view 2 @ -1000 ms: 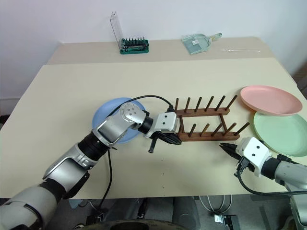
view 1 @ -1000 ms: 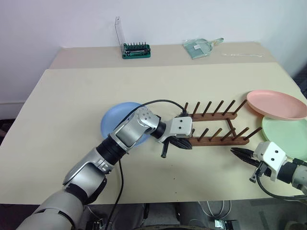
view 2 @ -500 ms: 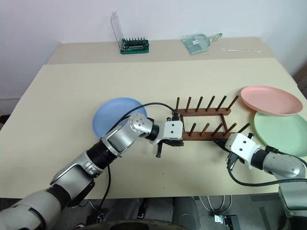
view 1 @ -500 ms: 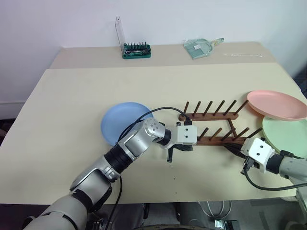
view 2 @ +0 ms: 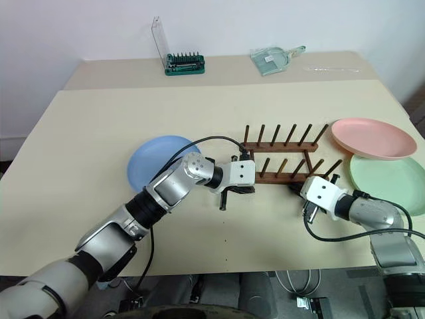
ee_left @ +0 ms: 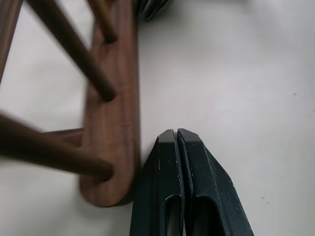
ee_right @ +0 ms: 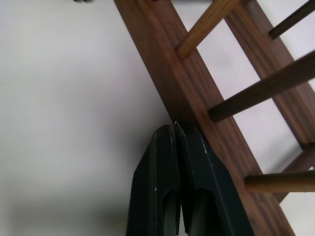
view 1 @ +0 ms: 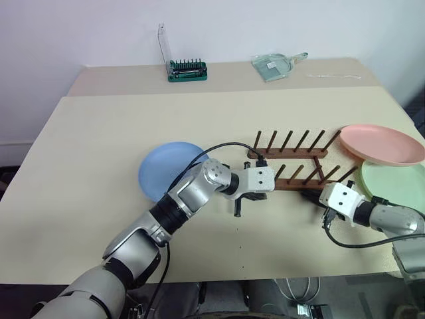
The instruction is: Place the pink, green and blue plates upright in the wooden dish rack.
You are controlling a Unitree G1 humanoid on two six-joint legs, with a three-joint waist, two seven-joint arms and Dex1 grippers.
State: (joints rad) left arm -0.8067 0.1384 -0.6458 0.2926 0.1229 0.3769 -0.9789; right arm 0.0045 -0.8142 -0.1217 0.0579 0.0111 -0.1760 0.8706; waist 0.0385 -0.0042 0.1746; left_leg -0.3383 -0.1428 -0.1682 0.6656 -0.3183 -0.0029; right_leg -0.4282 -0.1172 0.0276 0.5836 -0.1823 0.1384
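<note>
The wooden dish rack (view 1: 295, 163) stands empty at the table's middle right. Left of it the blue plate (view 1: 163, 176) lies flat. The pink plate (view 1: 384, 143) rests at the right edge, overlapping the green plate (view 1: 398, 186) nearer me. My left gripper (ee_left: 177, 132) is shut, empty, lying against the left end of the rack's near rail (ee_left: 113, 123). At that rail's right part my right gripper (ee_right: 173, 128) is also shut and empty. Its tips touch the rail's (ee_right: 187, 83) near side.
A green bit holder (view 1: 187, 70) with a clear lid and a clear dustpan-like thing (view 1: 273, 66) sit on the raised back table. A black cable (view 1: 219, 147) loops over my left forearm. The table's right edge runs close by the plates.
Both grippers moved a little beside the rack's near rail, the right one leftward along it. The rack has slid a little toward the far side.
</note>
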